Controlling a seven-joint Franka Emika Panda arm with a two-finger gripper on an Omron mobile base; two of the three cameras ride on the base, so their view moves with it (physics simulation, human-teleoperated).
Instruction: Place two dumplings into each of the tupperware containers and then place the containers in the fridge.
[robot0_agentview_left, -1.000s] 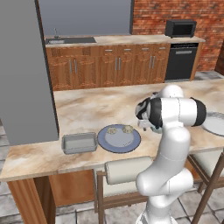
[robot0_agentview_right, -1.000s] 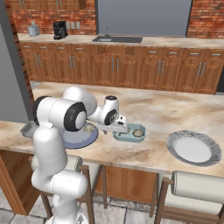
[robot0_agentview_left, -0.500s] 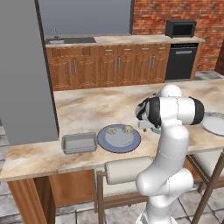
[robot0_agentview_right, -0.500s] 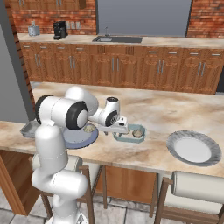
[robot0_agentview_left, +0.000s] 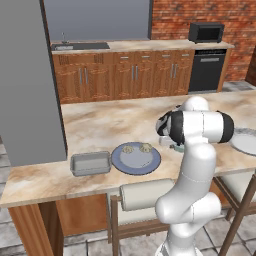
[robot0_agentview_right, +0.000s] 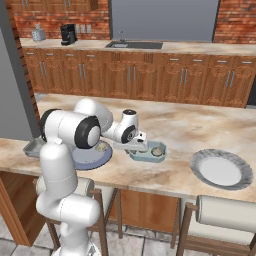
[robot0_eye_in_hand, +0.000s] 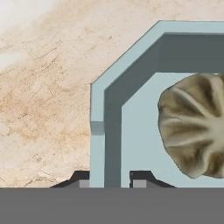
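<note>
While the arm reaches low over the counter (robot0_agentview_right: 200, 130), we find the gripper (robot0_eye_in_hand: 109, 178) with its jaws narrowed on the rim wall of the pale teal container (robot0_eye_in_hand: 105, 109). Two dumplings lie inside. Two more dumplings (robot0_agentview_left: 137, 148) sit on the blue-grey plate (robot0_agentview_left: 136, 162) near the counter's front edge, with the grey container (robot0_agentview_left: 90, 164) beside it.

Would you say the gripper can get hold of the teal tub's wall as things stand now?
Probably yes. In the hand view the gripper has one fingertip outside the teal tub wall and one inside, closed about it. The dumplings inside lie off to the side, clear.
</note>
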